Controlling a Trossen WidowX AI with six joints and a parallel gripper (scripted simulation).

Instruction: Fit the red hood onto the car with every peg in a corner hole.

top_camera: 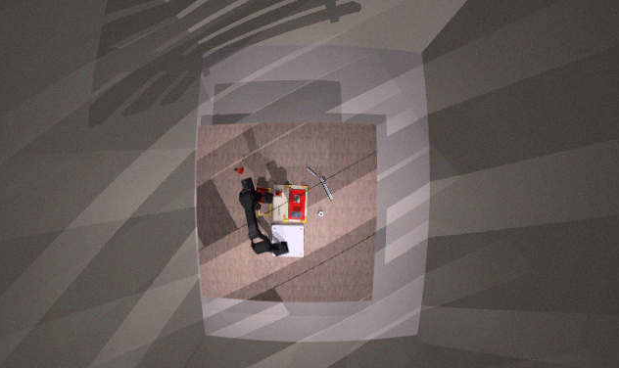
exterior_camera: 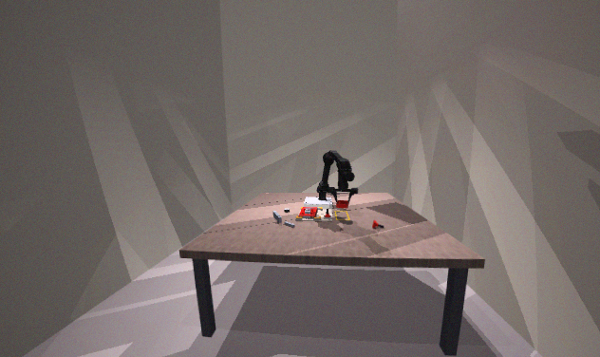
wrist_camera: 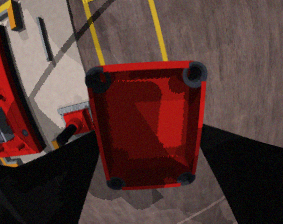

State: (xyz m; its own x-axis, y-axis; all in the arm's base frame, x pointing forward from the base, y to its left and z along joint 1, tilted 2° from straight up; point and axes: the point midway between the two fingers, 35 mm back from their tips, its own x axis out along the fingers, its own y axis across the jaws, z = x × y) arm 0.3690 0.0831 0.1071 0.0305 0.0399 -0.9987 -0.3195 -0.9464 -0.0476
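1. You will find no readable text, label, brand, number or sign on anything between or around the fingers.
2. Nor can you read any farther from them, on the desk (top_camera: 335, 264) (exterior_camera: 334, 244) or what it carries.

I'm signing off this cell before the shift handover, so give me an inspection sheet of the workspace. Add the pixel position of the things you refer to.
Surface: wood-look table (top_camera: 345, 264) (exterior_camera: 325, 242), shadow-streaked.
Job's things: red hood (exterior_camera: 342, 204) (wrist_camera: 127, 125) held above the table; car chassis (top_camera: 297, 207) (exterior_camera: 308, 215) uncovered.
Clutter: two grey strips beyond the chassis; small red-and-black item (top_camera: 240, 170) (exterior_camera: 376, 224) lying apart.
Gripper (top_camera: 263, 197) (exterior_camera: 344, 197) (wrist_camera: 149, 133): jaws closed on the hood.
Cables: nothing seen.
Surroundings: plain walls, pale floor.
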